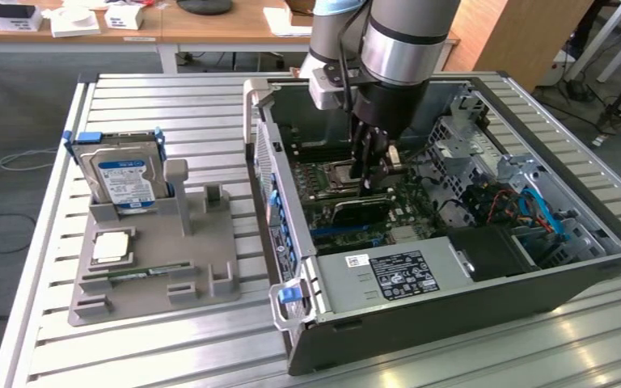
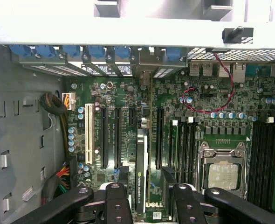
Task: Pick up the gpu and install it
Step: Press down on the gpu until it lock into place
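Standing on the slatted metal table (image 1: 181, 339), largest first:
Computer case (image 1: 569, 283): lies open on its side toward the exterior view's right, motherboard (image 2: 221, 107) facing up, grey power supply (image 1: 397, 279) at its near end.
Robot arm (image 1: 397, 40): reaches down from the far side into the middle of the case.
Parts holder (image 1: 149, 275): grey fixture close beside the case, on the exterior view's left; the hard drive (image 1: 122, 178) stands upright at its far end, a square chip (image 1: 111, 246) and a RAM stick (image 1: 138, 273) lie nearer. No card sits in it.
Gripper (image 2: 146, 205): jaws spread wide, one finger on each side of the card; the fingers (image 2: 116, 203) look clear of it, so nothing is gripped as far as I can judge.
Gpu (image 2: 141, 177): stands on edge in a slot near the middle of the board, between the long black expansion slots (image 2: 109, 137) and the memory slots (image 2: 186, 144), directly under the gripper. Its bracket end runs up toward the case's rear wall.
CPU socket (image 2: 223, 172): silver lid visible, beside the memory slots.
Progress: pick-up and carry look finished; card placed in the slot and let go. Whether it is pressed fully home, I cannot tell.
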Robot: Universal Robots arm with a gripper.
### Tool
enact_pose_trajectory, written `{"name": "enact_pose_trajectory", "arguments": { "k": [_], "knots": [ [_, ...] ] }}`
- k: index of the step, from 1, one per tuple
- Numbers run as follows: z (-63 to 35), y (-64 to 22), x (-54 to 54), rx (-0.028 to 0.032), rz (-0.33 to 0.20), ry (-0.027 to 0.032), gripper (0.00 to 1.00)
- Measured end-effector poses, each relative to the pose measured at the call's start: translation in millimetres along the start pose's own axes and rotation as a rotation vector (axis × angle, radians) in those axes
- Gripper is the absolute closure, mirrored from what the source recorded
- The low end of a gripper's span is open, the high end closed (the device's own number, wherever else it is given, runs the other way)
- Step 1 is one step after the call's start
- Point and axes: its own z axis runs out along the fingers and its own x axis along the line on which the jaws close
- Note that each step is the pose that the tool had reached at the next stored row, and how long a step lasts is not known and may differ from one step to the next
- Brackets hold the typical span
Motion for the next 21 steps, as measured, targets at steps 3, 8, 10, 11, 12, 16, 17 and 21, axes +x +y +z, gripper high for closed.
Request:
{"name": "enact_pose_trajectory", "arguments": {
  "k": [3, 8, 10, 11, 12, 16, 17, 21],
  "knots": [
    [0.0, 0.0, 0.0, 0.0, 0.0, 0.0001, 0.59],
    [0.0, 0.0, 0.0, 0.0001, 0.0, 0.0001, 0.59],
    [0.0, 0.0, 0.0, 0.0001, 0.0, 0.0001, 0.67],
    [0.0, 0.0, 0.0, 0.0, 0.0, 0.0001, 0.67],
    [0.0, 0.0, 0.0, 0.0, 0.0, 0.0001, 0.73],
    [0.0, 0.0, 0.0, 0.0, 0.0, 0.0, 0.85],
    [0.0, 0.0, 0.0, 0.0, 0.0, 0.0, 0.89],
    [0.0, 0.0, 0.0, 0.0, 0.0, 0.0, 0.89]
  ]
}}
